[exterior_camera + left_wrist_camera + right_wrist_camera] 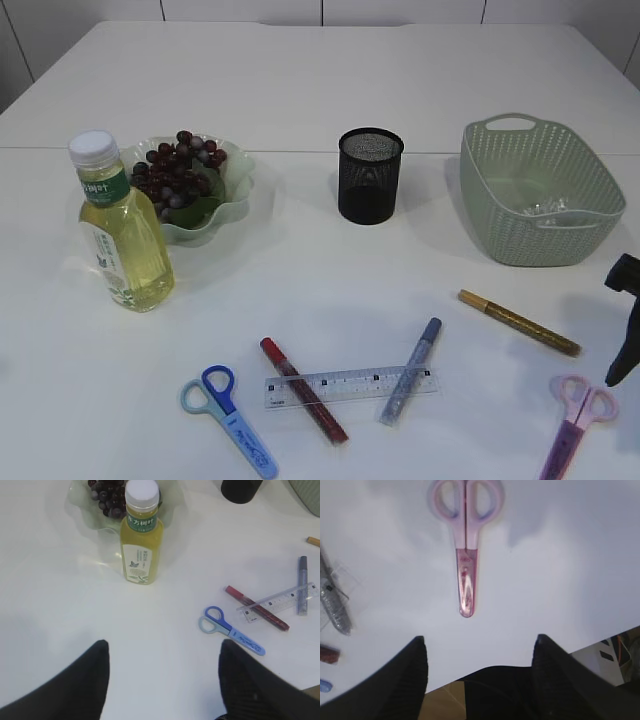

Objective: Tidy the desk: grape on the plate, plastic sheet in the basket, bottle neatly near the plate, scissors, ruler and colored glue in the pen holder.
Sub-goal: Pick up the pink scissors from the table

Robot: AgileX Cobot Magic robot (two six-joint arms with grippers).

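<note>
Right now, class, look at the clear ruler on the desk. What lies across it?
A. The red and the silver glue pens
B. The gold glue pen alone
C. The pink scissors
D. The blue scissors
A: the red glue pen and the silver glue pen each cross the ruler, one near each end; the gold pen and both pairs of scissors lie clear of it.
</note>
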